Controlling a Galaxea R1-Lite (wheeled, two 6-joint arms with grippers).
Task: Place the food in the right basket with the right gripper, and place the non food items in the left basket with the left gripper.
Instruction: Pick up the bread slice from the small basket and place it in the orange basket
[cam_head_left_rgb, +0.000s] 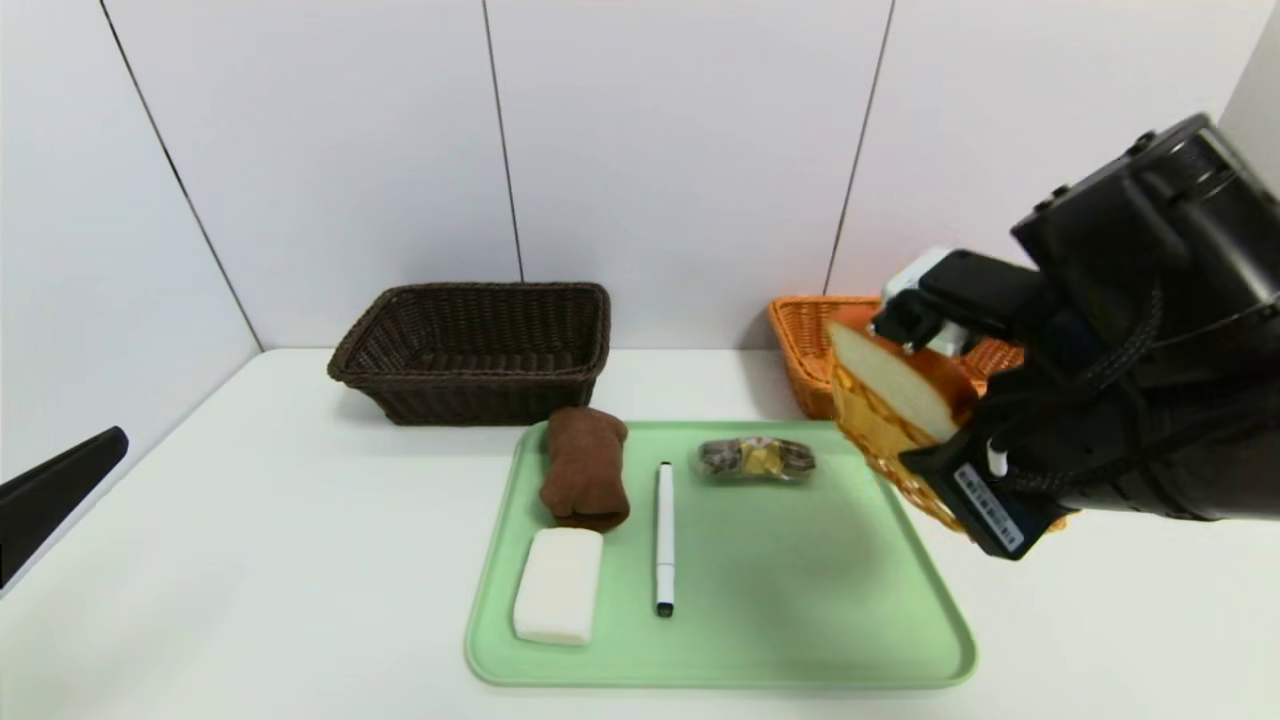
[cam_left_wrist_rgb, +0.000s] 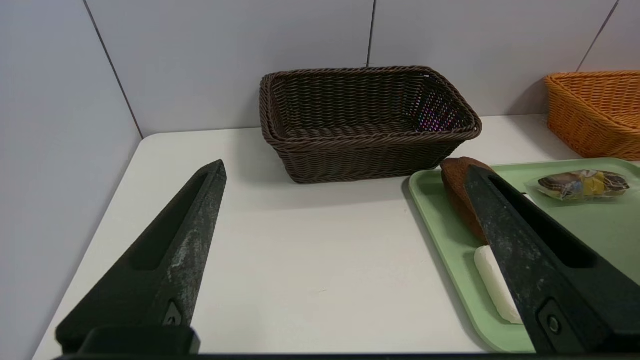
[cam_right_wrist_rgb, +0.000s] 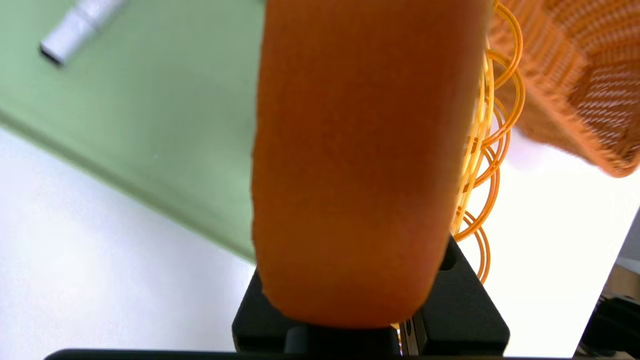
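My right claw (cam_head_left_rgb: 905, 400) pinches the bread (cam_head_left_rgb: 893, 385) and its dish (cam_head_left_rgb: 900, 470); the orange basket (cam_head_left_rgb: 815, 340) lies just behind it.

A smooth white table (cam_head_left_rgb: 300, 560) meets pale wall panels. Directly on it, at the back, sit a rectangular dark brown woven wicker basket (cam_head_left_rgb: 473, 350) on the left and a rectangular orange woven wicker basket (cam_head_left_rgb: 810, 345) on the right, well apart. Nearer the front lies a flat pale green plastic tray (cam_head_left_rgb: 800, 590) with rounded corners.
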